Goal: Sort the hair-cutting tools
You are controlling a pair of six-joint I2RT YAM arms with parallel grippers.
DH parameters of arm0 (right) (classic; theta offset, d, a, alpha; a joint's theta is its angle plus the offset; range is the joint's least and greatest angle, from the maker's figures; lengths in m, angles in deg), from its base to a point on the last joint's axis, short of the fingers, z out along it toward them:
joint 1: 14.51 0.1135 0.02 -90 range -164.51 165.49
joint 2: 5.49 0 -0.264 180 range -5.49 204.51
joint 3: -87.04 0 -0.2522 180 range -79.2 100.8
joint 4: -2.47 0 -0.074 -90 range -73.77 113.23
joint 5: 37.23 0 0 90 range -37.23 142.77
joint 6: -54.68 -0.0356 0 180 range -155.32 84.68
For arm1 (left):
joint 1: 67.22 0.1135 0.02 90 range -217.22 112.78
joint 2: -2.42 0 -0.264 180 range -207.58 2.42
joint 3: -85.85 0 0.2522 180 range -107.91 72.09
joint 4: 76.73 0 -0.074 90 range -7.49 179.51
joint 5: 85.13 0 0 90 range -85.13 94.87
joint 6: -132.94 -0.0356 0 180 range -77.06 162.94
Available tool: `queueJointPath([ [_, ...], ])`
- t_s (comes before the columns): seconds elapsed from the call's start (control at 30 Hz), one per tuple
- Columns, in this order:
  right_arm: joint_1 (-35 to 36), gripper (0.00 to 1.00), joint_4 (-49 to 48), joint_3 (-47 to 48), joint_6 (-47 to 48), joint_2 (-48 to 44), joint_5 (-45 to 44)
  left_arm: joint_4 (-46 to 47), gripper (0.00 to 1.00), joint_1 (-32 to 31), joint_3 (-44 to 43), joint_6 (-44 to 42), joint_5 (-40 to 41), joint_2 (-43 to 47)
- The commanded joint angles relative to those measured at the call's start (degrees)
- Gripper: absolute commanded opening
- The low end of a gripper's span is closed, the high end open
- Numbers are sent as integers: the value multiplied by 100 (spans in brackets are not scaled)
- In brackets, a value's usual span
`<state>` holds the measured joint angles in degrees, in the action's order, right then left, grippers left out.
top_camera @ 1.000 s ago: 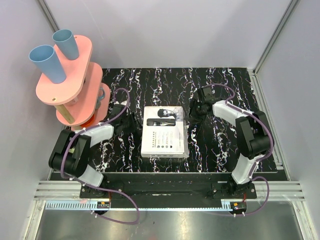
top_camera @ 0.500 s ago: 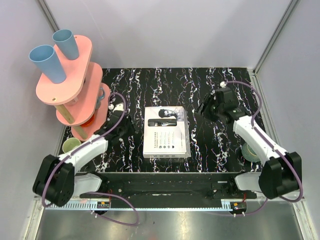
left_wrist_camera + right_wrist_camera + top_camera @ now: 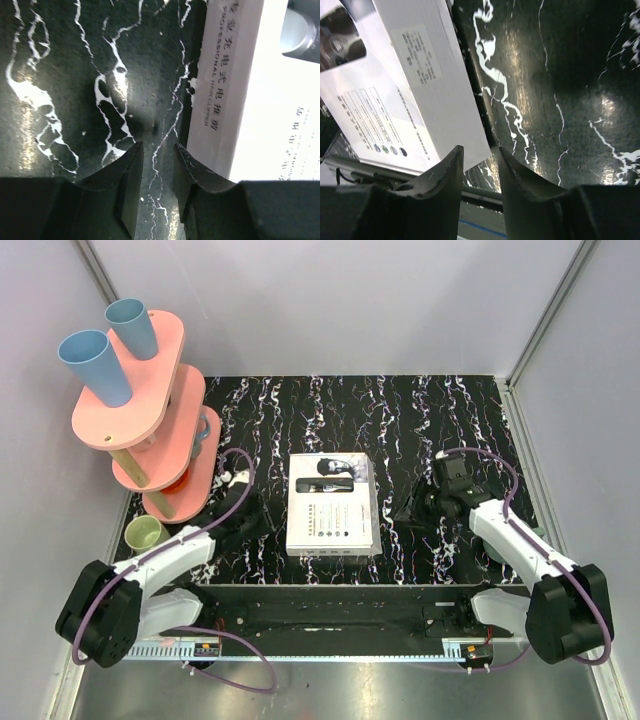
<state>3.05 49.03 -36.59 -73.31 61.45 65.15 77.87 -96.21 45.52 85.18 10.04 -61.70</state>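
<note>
The hair-cutting tools are hidden; only a printed clipper picture shows on the lid of the white box (image 3: 331, 506). The box lies flat in the middle of the black marbled table (image 3: 330, 405). My left gripper (image 3: 258, 520) hangs low just left of the box. Its jaws (image 3: 156, 146) stand a narrow gap apart over bare table, with the box's side (image 3: 225, 95) to their right. My right gripper (image 3: 408, 508) is just right of the box. It (image 3: 479, 149) is also narrowly open and empty, above bare table.
A pink tiered stand (image 3: 140, 410) carrying two blue cups (image 3: 95, 365) fills the back left. A pale green bowl (image 3: 146, 532) sits below it by the left arm. A green bowl (image 3: 497, 543) lies partly under the right arm. The table's near rail (image 3: 485, 192) runs behind the right fingers.
My right arm drew back and rose a little beside the box's right side. My left arm drew back a little along the box's left side, uncovering the green bowl. Both jaws narrowed.
</note>
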Motion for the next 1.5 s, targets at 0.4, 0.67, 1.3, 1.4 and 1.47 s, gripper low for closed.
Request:
queueJointPath([
  [0.4, 283, 28, -1010, -868, -507, 513, 1706, 469, 28, -941, 64, 355, -324, -514],
  [0.67, 301, 27, -1539, -860, -533, 1172, 1706, 461, 27, -1073, 11, 408, -201, -558],
  [1.3, 652, 26, -1821, -755, -647, 1497, 2681, 1137, 25, -1600, -50, 206, -657, -742],
  [1.4, 836, 26, -1891, -649, -752, 1541, 2761, 1295, 24, -1793, -129, 215, -666, -813],
  [1.47, 942, 26, -1978, -614, -823, 1585, 2787, 1375, 24, -1873, -164, 250, -658, -874],
])
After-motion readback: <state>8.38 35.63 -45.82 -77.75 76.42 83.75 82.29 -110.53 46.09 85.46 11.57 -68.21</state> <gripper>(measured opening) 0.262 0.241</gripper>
